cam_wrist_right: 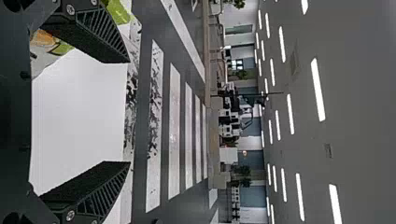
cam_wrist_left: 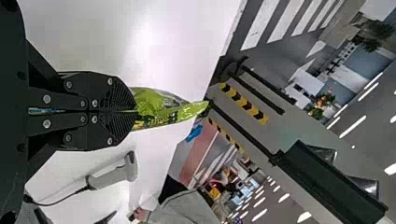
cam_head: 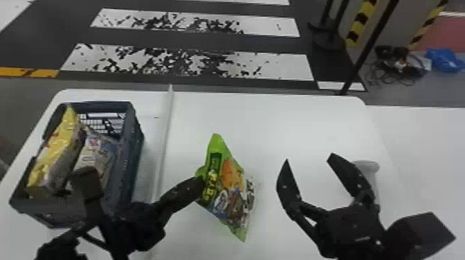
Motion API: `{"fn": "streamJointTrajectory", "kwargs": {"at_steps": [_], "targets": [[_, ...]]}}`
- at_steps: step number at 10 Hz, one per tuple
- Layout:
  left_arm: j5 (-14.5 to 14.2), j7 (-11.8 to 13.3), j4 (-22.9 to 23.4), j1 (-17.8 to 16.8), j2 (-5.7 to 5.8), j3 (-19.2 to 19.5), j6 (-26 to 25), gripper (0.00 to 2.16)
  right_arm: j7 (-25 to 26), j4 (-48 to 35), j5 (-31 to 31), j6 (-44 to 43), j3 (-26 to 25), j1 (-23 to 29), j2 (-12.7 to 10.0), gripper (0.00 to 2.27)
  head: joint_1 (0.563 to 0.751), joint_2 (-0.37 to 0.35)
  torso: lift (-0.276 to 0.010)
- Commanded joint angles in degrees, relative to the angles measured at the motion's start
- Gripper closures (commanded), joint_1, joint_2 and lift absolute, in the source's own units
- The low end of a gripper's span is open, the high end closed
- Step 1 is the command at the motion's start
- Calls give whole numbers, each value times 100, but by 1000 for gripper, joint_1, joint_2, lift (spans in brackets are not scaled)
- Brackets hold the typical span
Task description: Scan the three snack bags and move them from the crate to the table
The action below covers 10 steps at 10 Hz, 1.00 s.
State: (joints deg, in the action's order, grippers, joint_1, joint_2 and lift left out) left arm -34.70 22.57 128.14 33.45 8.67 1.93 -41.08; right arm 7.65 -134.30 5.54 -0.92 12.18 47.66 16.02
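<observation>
Clamped by the left gripper (cam_wrist_left: 133,111), the green bag (cam_head: 228,188) may slip if three o'clock's gaping, empty right gripper (cam_head: 308,158) knocks it.

Head view: white tabletop (cam_head: 276,117) across the middle, rounded far corners. Another white surface (cam_head: 432,138) along right edge. Dark floor (cam_head: 34,45) at top, white stripes (cam_head: 110,17) with worn black patches. Orange strip (cam_head: 20,72) upper left. Upper right: slanted black pole (cam_head: 367,48), 2 yellow-black hazard bands (cam_head: 362,19) on grey, tangled cables (cam_head: 380,77), blue bundle (cam_head: 446,60), red patch (cam_head: 449,34). Right wrist view: grey ceiling (cam_wrist_right: 359,93), rows of lit light strips (cam_wrist_right: 317,88), green plants (cam_wrist_right: 242,170) beyond the stripes.
</observation>
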Motion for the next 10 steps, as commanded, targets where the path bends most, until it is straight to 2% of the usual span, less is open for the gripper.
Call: {"fn": "streamJointTrajectory", "kwargs": {"at_steps": [1,2,3,5,7,8,9,10], "targets": [[332,-51,-325,-348,-5,-474,-19,1892,0,18,0,71,4,-20,-3,110,695,-87,-62],[385,-139,-711,-638,-5,-711,-19,1895,0,26,-35,124,30,-29,-3,110,695,-115,-62],[622,-156,-1089,-902,-14,-993,-19,1895,0,26,-44,124,39,-29,-20,110,695,-142,-62],[1035,-288,-1801,-1482,-111,-1397,16,1895,0,9,-105,176,74,-37,-29,110,695,-178,-62],[1483,-569,-2346,-2062,-234,-1810,104,1892,0,-53,-149,282,109,-29,-20,110,695,-198,-62],[1580,-666,-2654,-2325,-304,-1959,157,1885,0,-70,-158,299,109,-29,-20,110,695,-202,-62],[1686,-824,-2891,-2457,-357,-2153,456,1372,0,-70,-176,299,109,-29,-20,110,695,-211,-62],[1993,-1018,-3014,-2554,-357,-2364,631,36,0,-70,-176,317,109,-37,-20,110,695,-222,-62]]}}
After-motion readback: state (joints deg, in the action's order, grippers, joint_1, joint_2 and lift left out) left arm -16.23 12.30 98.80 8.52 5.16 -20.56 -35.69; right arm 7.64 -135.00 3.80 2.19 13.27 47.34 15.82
